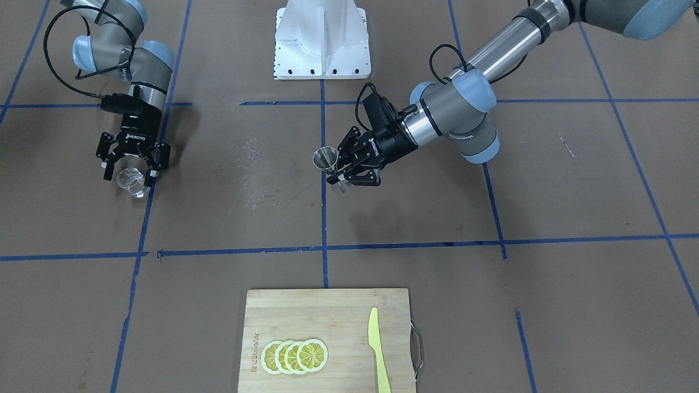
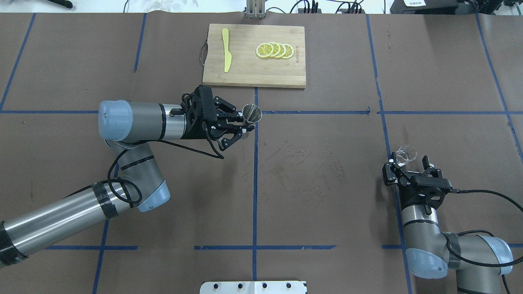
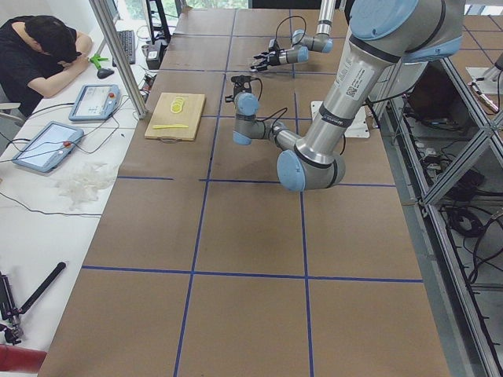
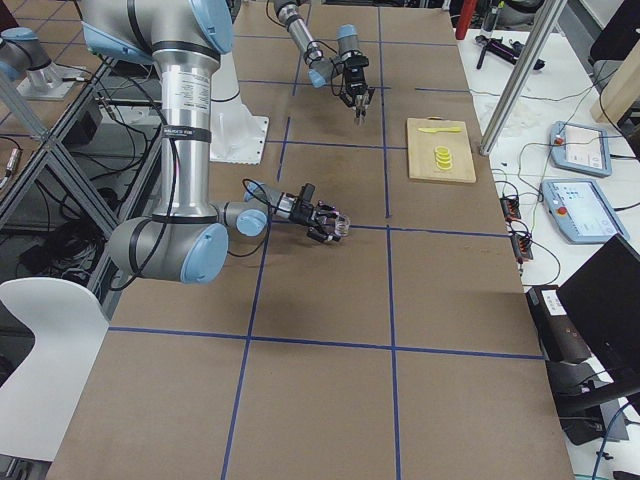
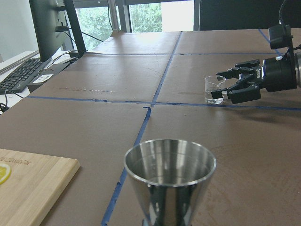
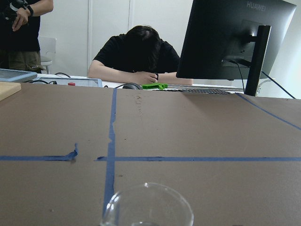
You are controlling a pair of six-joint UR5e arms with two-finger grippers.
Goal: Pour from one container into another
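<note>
The right gripper [image 2: 407, 160] sits low over the tabletop [image 2: 318, 196] on the robot's right side. Its fingers [image 2: 391, 164] are spread wide, one on each side of the glass cup [image 2: 405, 153]. The cup stands upright between them. In the overhead view a gap shows between the cup and one finger, so no firm grip can be confirmed.

Farther out, near the centre line and well apart from the cup, the left gripper [image 2: 244, 125] reaches in horizontally. Its fingers are drawn narrow and clamp the steel jigger [image 2: 252, 113] on its lower half. The jigger is upright, with its open mouth upward.

At the far edge lies a wooden cutting board [image 2: 253, 71]. It carries overlapping lemon slices [image 2: 274, 50] and a yellow knife [image 2: 226, 55].
</note>
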